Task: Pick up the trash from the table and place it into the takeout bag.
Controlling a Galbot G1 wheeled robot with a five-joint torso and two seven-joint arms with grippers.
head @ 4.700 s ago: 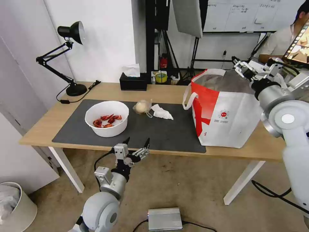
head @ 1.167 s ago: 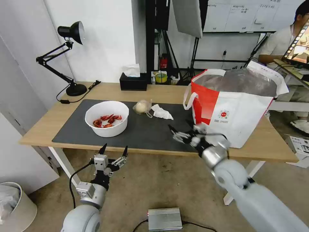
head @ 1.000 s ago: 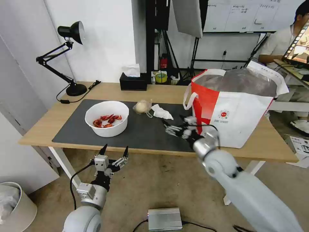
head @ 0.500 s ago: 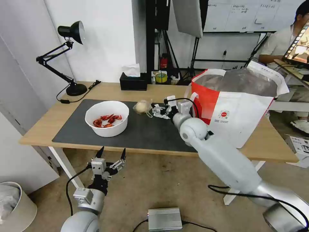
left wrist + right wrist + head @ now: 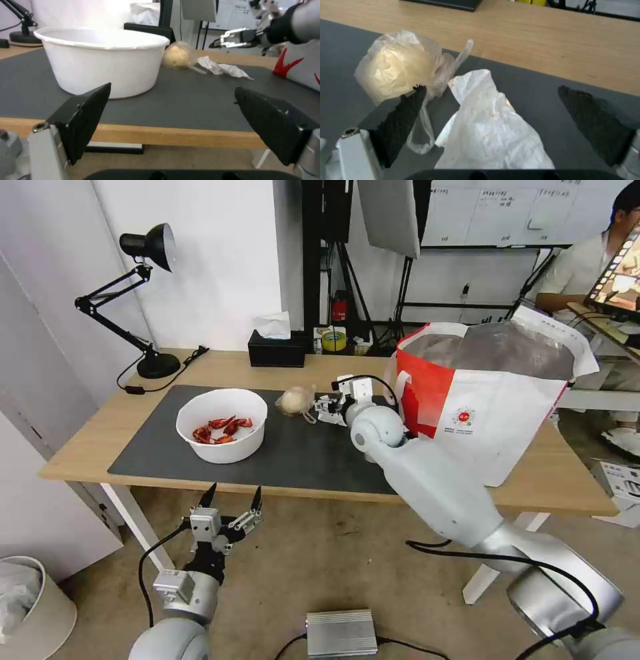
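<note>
The trash lies on the dark mat (image 5: 300,453) of the table (image 5: 220,363): a white bowl (image 5: 221,425) with red shells, a pale clear-plastic bundle (image 5: 294,401) and a crumpled white napkin (image 5: 490,130). My right gripper (image 5: 330,407) hovers open just over the napkin, one finger on each side of it, and the bundle (image 5: 400,65) is beside it. In front of the table's front edge my left gripper (image 5: 234,491) is open and holds nothing; it faces the bowl (image 5: 103,62). The takeout bag (image 5: 480,400) stands open at the right.
A black desk lamp (image 5: 143,247) stands at the back left. A black tissue box (image 5: 275,350) sits at the table's back edge. On the floor are a silver box (image 5: 341,632) and a white bin (image 5: 27,607).
My right arm has swung down from above the bag, across the table's front, and onto the napkin. The left gripper has moved a little to the left and back from the table edge.
</note>
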